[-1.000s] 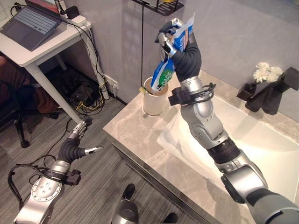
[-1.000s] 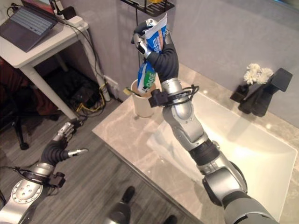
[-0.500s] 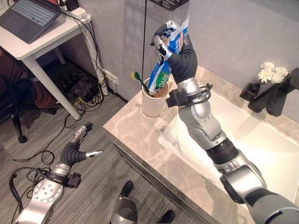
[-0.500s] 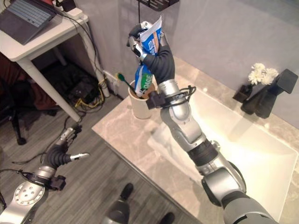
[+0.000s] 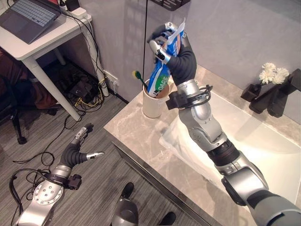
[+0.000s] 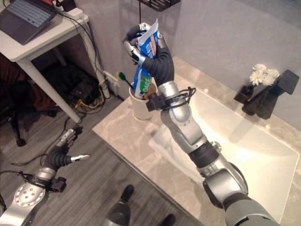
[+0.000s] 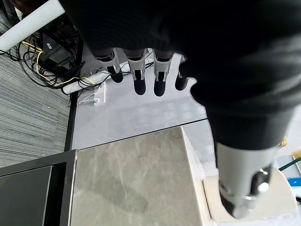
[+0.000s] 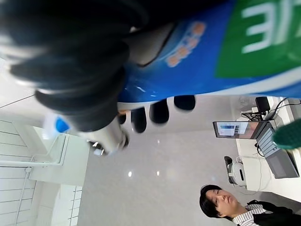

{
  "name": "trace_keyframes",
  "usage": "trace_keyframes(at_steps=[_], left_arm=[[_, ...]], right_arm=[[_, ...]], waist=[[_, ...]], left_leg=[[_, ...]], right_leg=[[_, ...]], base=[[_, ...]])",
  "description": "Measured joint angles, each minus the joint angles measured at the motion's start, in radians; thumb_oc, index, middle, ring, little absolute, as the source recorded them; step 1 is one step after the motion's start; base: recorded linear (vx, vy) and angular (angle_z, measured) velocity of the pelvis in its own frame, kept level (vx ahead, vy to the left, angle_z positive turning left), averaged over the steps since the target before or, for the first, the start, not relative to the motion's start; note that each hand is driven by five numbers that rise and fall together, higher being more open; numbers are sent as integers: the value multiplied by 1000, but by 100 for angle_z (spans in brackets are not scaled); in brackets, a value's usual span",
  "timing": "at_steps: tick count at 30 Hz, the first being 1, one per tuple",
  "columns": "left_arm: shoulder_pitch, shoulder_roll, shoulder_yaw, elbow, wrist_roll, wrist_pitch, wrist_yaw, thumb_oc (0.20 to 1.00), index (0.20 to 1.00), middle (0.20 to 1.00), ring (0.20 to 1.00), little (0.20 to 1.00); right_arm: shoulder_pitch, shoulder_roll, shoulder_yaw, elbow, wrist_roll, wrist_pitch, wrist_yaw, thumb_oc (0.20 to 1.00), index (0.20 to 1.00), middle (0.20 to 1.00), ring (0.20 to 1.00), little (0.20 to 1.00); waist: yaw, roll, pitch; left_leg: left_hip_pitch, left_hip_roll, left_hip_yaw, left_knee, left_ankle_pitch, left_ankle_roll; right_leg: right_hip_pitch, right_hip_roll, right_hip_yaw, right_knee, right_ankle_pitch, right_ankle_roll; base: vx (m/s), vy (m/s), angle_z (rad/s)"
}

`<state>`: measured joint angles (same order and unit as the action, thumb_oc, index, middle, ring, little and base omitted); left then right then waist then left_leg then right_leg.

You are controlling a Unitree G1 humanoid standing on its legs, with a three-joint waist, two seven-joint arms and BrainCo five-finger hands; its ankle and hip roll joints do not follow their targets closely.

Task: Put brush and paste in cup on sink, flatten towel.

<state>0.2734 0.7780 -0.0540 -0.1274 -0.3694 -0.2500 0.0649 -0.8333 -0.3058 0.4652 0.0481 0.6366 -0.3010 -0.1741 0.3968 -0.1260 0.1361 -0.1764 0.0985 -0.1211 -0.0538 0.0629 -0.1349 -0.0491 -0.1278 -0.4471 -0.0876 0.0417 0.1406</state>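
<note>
On the left side, low beside the counter, the left hand [image 5: 81,149] is hanging over the floor with its fingers relaxed and straight, holding nothing; it is staying idle where it was half a second ago. Moving to the right, the cup [image 5: 153,100] is standing on the marble sink counter [image 5: 136,134] near its corner, and the brush [image 5: 139,78] is already resting inside it, its green head leaning out over the rim toward the left. Above the cup, the right hand [image 5: 164,42] is keeping its fingers and thumb curled round the upper part of the paste [image 5: 161,75]. Compared with one second ago, the tube has come a little lower and more to the left, and its lower end is now reaching the mouth of the cup, perhaps just inside. This probably means the paste is nearly placed, and only the release is missing. The right arm is stretching up and forward from the lower right, with the hand tilted slightly upward over the cup. Further to the right, the white towel [image 5: 181,143] is lying crumpled at the edge of the basin, not yet flattened.
</note>
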Motion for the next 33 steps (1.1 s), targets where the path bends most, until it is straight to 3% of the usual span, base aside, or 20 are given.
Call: trace_keyframes(at_steps=[14,18,23,25,26,29,30,32,33], left_arm=[[-16,0,-1,0,0,0,0,1000,1000,1000,1000,1000],[-47,-1,1,-1,-1,-2,2,1000,1000,1000,1000,1000],[-58,-7,36,-44,-4,-8,15,1000,1000,1000,1000,1000],[-49,-43,109,-116,-12,-28,28,1000,1000,1000,1000,1000],[-38,-62,134,-144,-18,-30,28,1000,1000,1000,1000,1000],[-20,-74,163,-213,-23,-44,17,451,451,451,451,451],[-7,-76,164,-229,-23,-51,-3,200,200,200,200,200],[21,-78,163,-227,-23,-57,-21,200,200,200,200,200],[51,-78,159,-225,-22,-61,-51,200,200,200,200,200]], right_arm=[[-1,2,-7,-9,-3,0,1,1000,1000,1000,1000,1000],[-3,-9,-57,-88,-39,-3,-22,1000,1000,1000,1000,1000],[10,-87,-176,-240,-196,-6,-68,1000,1000,1000,1000,1000],[166,-198,-382,-418,-345,-24,-114,1000,1000,1000,1000,1000],[236,-204,-458,-450,-374,-33,-125,1000,1000,1000,1000,1000],[431,-220,-670,-469,-429,-49,-181,1000,1000,1000,1000,1000],[536,-248,-773,-472,-465,-50,-192,1000,1000,1000,1000,1000],[602,-263,-846,-465,-482,-50,-216,1000,1000,1000,1000,1000],[716,-304,-983,-465,-528,-57,-244,1000,1000,1000,1000,1000]], waist=[[1,7,4],[-1,12,7],[-12,17,5],[-57,25,-5],[-73,26,-10],[-123,42,-29],[-150,59,-42],[-187,72,-55],[-223,86,-71]], left_leg=[[30,2,20,1,0,0],[41,3,24,3,0,0],[81,2,50,-3,-1,1],[90,-2,64,-2,-1,2],[93,-3,71,-2,-1,2],[105,-3,91,-3,-5,8],[109,-2,104,-3,-7,11],[110,0,110,-4,-9,14],[112,3,121,-4,-10,16]], right_leg=[[17,-5,21,0,5,-3],[27,-6,26,0,10,-4],[51,-10,50,0,13,-4],[53,-10,62,0,21,-2],[50,-12,68,0,24,-1],[51,-12,92,0,28,0],[48,-13,105,0,30,0],[47,-10,113,0,31,0],[39,-7,124,0,31,0]], base=[[-6,-12,-4],[-5,-8,-3],[-1,5,-11],[-8,31,-18],[0,26,-19],[1,19,-22],[15,2,-24],[-21,4,-20],[-47,3,-25]])
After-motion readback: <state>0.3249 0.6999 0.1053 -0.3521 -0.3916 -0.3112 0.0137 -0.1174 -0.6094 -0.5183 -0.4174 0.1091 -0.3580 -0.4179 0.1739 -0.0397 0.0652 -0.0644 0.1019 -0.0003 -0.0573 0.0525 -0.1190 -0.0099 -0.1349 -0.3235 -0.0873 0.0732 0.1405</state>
